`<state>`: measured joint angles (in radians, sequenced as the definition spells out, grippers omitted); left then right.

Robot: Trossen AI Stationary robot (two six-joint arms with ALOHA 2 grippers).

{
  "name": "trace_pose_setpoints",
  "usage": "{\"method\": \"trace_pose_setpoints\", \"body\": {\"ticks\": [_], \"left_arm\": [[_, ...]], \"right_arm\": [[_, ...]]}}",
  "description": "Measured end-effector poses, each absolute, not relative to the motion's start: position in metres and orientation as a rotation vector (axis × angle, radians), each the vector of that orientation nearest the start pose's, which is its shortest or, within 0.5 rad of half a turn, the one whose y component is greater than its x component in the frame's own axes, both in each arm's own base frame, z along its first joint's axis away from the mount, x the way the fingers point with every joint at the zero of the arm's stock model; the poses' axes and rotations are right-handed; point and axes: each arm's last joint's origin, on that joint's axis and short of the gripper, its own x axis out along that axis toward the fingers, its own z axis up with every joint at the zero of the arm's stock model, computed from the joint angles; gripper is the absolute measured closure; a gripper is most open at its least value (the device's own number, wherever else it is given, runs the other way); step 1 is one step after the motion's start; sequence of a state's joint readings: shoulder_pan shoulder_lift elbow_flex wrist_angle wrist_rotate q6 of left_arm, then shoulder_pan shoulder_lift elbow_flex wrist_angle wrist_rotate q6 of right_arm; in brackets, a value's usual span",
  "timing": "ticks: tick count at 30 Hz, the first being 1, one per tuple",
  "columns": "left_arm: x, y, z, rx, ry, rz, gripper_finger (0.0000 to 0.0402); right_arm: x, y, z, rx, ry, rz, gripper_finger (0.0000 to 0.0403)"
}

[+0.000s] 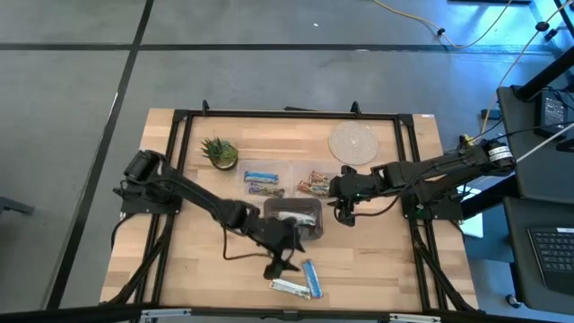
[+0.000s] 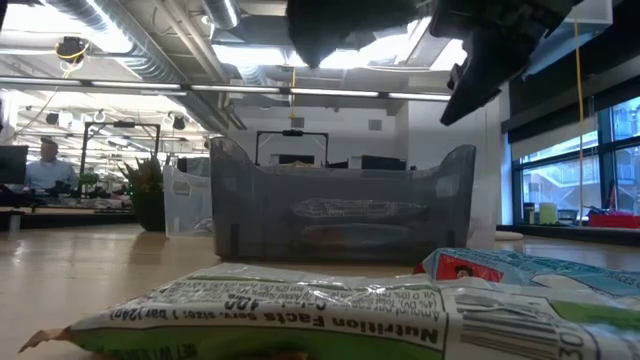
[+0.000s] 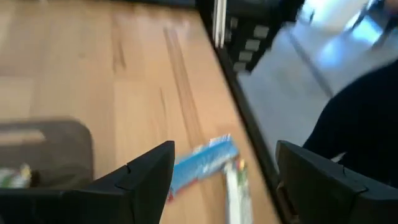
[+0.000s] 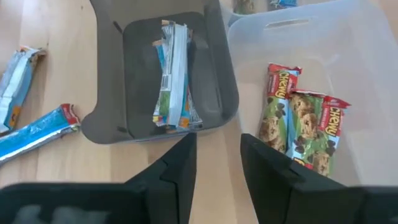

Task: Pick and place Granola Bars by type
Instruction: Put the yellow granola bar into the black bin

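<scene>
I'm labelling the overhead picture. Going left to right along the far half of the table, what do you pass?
Potted plant → blue bars in a clear bin → multicoloured bars in the next clear bin → right end effector → round woven coaster, farther back.

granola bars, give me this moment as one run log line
left claw: open, above blue bar | right claw: open, empty, beside grey bin | grey bin: silver-white bars | clear bin: Chewy bars

potted plant (image 1: pixel 219 152), woven coaster (image 1: pixel 352 143), distant person (image 2: pixel 45 165)
</scene>
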<state>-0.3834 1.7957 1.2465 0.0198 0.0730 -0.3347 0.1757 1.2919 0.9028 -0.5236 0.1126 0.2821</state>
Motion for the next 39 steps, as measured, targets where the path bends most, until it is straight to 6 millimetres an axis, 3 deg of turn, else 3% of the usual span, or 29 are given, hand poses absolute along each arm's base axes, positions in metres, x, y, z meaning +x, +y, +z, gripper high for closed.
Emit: {"method": "trace_pose_setpoints", "body": {"ticks": [4, 10, 17, 22, 39], "left_arm": [[0.369, -0.178, 0.210, -0.122, 0.643, -0.332, 0.0130], [0.352, -0.216, 0.192, 0.028, 0.634, -0.257, 0.0131], [0.340, -0.248, 0.167, 0.026, 0.615, -0.129, 0.0131], [0.337, -0.257, 0.150, 0.030, 0.619, -0.094, 0.0131], [0.332, -0.267, 0.109, 0.037, 0.699, -0.068, 0.0131]], "right_arm": [[0.251, 0.041, 0.241, 0.127, 0.914, -0.071, 0.0276], [0.246, 0.040, 0.228, 0.122, 0.956, -0.079, 0.0276], [0.238, 0.039, 0.208, 0.162, 1.003, -0.115, 0.0276], [0.235, 0.038, 0.200, 0.197, 1.019, -0.139, 0.0276], [0.236, 0.039, 0.201, 0.211, 1.002, -0.141, 0.0276]]}}
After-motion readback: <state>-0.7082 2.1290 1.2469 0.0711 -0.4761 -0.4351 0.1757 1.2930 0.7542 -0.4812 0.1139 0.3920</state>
